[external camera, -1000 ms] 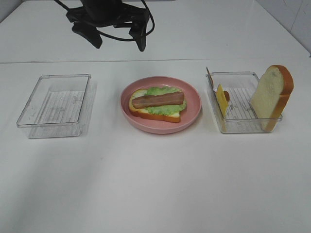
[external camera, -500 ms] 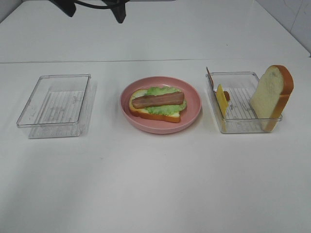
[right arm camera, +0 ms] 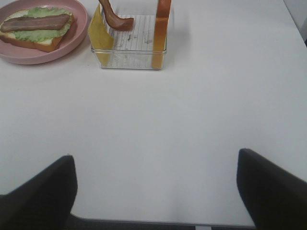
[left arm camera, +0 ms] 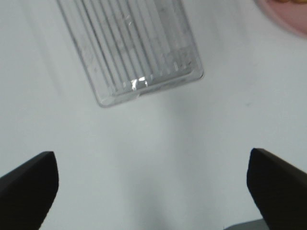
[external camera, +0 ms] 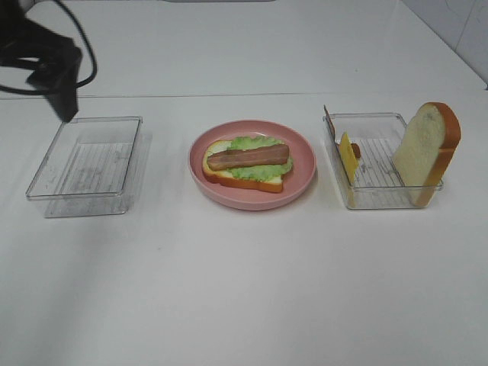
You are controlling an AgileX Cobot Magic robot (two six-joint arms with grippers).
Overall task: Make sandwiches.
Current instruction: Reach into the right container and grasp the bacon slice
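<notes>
1. White tabletop (external camera: 244,290), smooth and matte, carrying three vessels in a row, well apart.
2. Pink plate (external camera: 305,171), round with a shallow rim, at the centre; it serves as the assembly spot. It holds the half-built sandwich (external camera: 244,174): a base bread slice (external camera: 217,172) lying flat, white crumb with an orange-brown crust; ruffled green lettuce (external camera: 267,171) on it; a brown bacon strip (external camera: 248,157) laid lengthwise on top.
3. Right tray (external camera: 381,200), clear ribbed plastic, rectangular; the stock bin. A yellow cheese slice (external camera: 348,158) leans on edge at one end, with a spare bacon strip (right arm camera: 116,20) just beside it. The top bread slice (external camera: 423,149) stands upright at the other end, probably propped so that its edges are easy to pinch.
4. Left tray (external camera: 84,202), same make; nothing seen inside.
5. Left gripper (left arm camera: 151,155), black fingers spread wide, carrying nothing, raised near the left tray's far corner.
6. Right gripper (right arm camera: 156,157), jaws apart and unladen, set back from the right tray. Cheese and top slice not yet added, by my reading.
</notes>
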